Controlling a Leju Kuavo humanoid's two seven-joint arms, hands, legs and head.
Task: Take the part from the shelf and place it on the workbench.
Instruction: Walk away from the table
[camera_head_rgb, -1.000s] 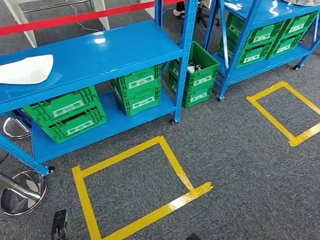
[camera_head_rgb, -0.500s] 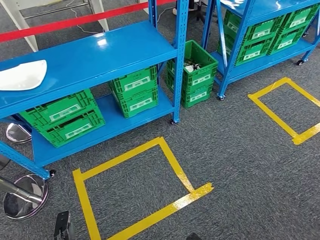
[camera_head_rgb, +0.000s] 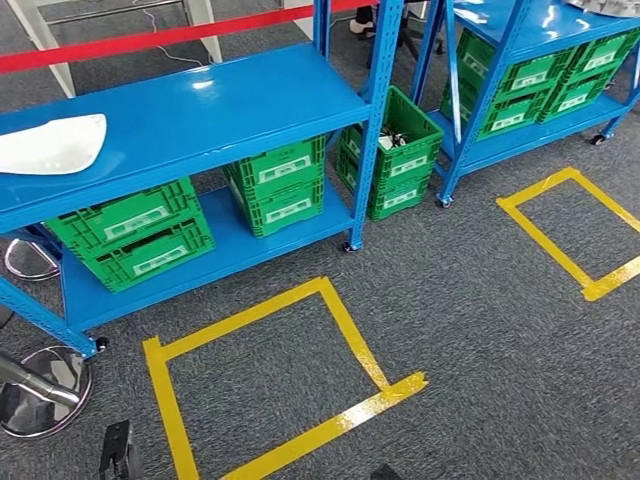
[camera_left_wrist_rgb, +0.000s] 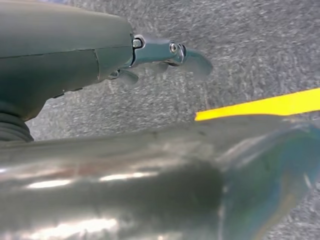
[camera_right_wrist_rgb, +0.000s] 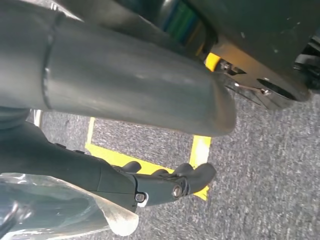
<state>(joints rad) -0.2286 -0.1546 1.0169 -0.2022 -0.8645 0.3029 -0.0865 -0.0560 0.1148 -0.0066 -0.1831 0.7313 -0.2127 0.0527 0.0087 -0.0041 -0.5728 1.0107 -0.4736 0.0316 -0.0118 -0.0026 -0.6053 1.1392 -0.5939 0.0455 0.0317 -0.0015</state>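
A white curved part (camera_head_rgb: 49, 143) lies at the left end of the blue shelf's top board (camera_head_rgb: 226, 100). My left hand (camera_head_rgb: 115, 456) hangs low over the carpet, well short of the shelf, and its dark tip shows at the bottom edge. In the left wrist view, my left hand (camera_left_wrist_rgb: 166, 55) has its fingers stretched out with nothing in them. My right hand (camera_head_rgb: 385, 472) just peeks in at the bottom edge. The right wrist view shows my right hand (camera_right_wrist_rgb: 170, 185) with its fingers extended over the yellow tape, holding nothing.
Green crates (camera_head_rgb: 132, 235) sit on the lower board, with another (camera_head_rgb: 391, 150) on the floor between the two blue racks. A second blue rack (camera_head_rgb: 528, 60) stands at the right. Yellow tape squares (camera_head_rgb: 264, 390) mark the grey carpet. A chrome stool base (camera_head_rgb: 41, 385) is at the left.
The whole picture sways a little as the camera moves. The white part stays on the shelf and both hands keep hanging low.
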